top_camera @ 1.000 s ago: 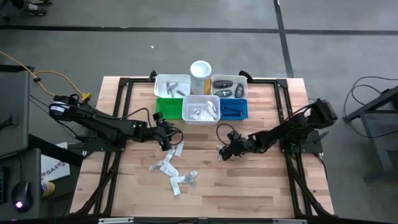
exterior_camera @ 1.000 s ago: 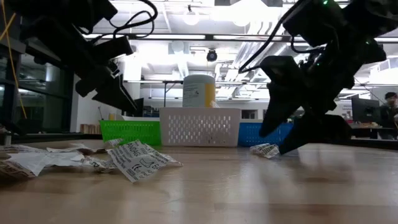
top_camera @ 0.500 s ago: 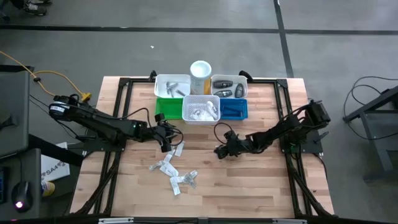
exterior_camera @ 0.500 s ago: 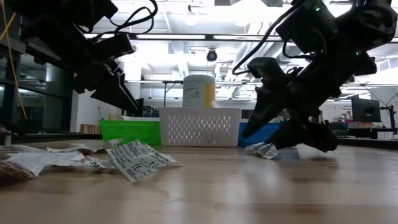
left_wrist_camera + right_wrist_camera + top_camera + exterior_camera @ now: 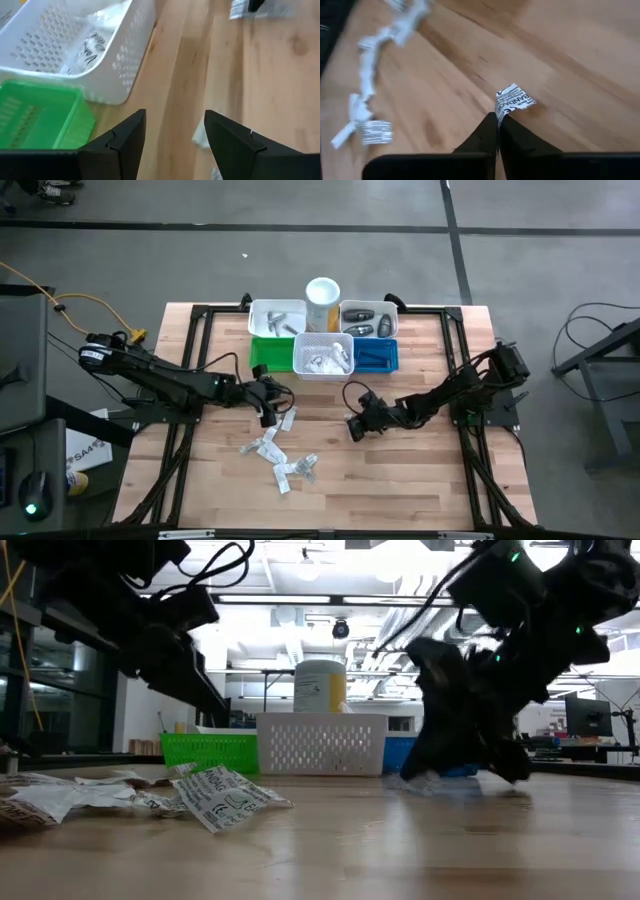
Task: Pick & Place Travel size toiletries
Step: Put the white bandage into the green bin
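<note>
a: what does the wooden table (image 5: pixel 420 480) carry?
b: a cluster of bins (image 5: pixel 322 340) and a white-and-yellow cylinder (image 5: pixel 322 302) at the far edge, with loose packets (image 5: pixel 280 450) scattered left of centre.

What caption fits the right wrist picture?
Right gripper shut on a white packet just above the wooden table, more packets scattered beyond.

White crinkly packets (image 5: pixel 280 452) with dark print are lying scattered flat on the bench at about seven o'clock from its middle. One small printed packet (image 5: pixel 512 99) is sitting pinched in the right jaws, just above the wood.
</note>
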